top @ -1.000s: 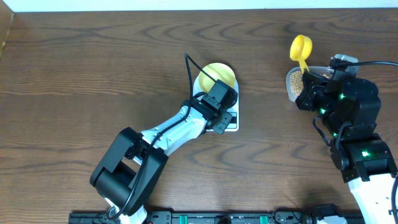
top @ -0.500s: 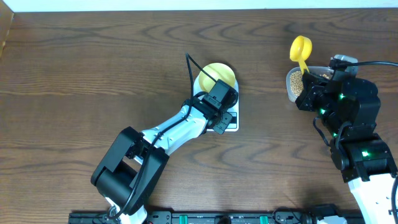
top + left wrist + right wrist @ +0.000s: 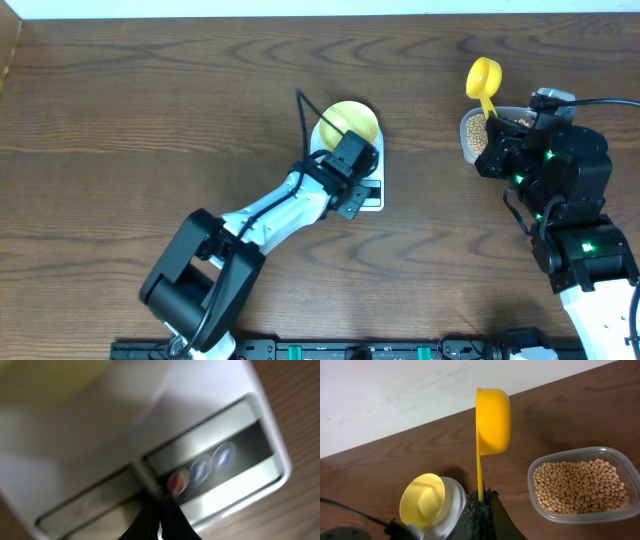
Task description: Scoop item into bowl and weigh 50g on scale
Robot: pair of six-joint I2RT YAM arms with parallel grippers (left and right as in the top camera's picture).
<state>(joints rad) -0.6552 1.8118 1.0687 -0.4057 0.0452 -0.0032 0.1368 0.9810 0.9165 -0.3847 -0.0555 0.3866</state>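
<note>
The pale yellow bowl (image 3: 350, 120) sits on the white scale (image 3: 374, 199) mid-table and looks empty from the right wrist view, bowl (image 3: 422, 499). My left gripper (image 3: 350, 188) is shut with nothing in it. Its tips (image 3: 162, 506) rest at the scale's (image 3: 100, 425) button strip, right beside the red button (image 3: 178, 481). My right gripper (image 3: 481, 497) is shut on the handle of the bright yellow scoop (image 3: 492, 417), which it holds tipped on its side and apparently empty. The beans (image 3: 577, 485) fill a clear tub (image 3: 473, 135) beside that gripper (image 3: 497, 125).
Two blue buttons (image 3: 212, 461) lie beside the red one on the scale. The tub (image 3: 620, 460) stands to the right of the scoop. A black cable (image 3: 305, 105) loops up by the bowl. The table's far edge meets a white wall (image 3: 395, 395).
The left arm's elbow has shifted slightly left and the gripper has edged along the scale's front. The right arm and scoop have not moved.
</note>
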